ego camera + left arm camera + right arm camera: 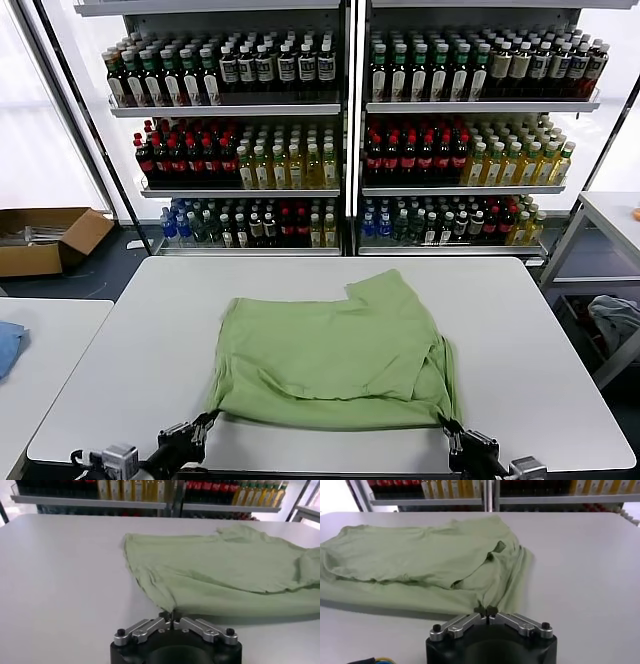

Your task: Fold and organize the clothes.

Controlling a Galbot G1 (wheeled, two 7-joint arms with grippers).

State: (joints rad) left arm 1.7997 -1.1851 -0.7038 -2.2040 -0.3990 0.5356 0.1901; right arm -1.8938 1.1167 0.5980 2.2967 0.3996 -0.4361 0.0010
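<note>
light green fabric, a polo shirt (335,350), lies partly folded on the white worktop (520,330), spread across its middle and reaching toward the near edge. the upper layer is doubled over the lower one, and a sleeve sticks out toward the far side. collar, buttons and chest print are hidden, probably turned under.

the left gripper (205,422) sits at the near left corner of the shirt, jaws closed tight on that corner of the cloth; the left wrist view shows the fabric (225,570) tapering to a point that runs right into the pinched fingertips (171,616).

the right gripper (448,428) is at the near right corner, jaws likewise shut, with the hem gathered into a narrow fold between them in the right wrist view (488,611). the cloth (420,560) there rises in loose wrinkles behind the grip.

behind the worktop stand shelves of bottles (350,130). a cardboard box (45,238) sits on the floor to the left, and a blue cloth (8,345) rests on a neighbouring table.
</note>
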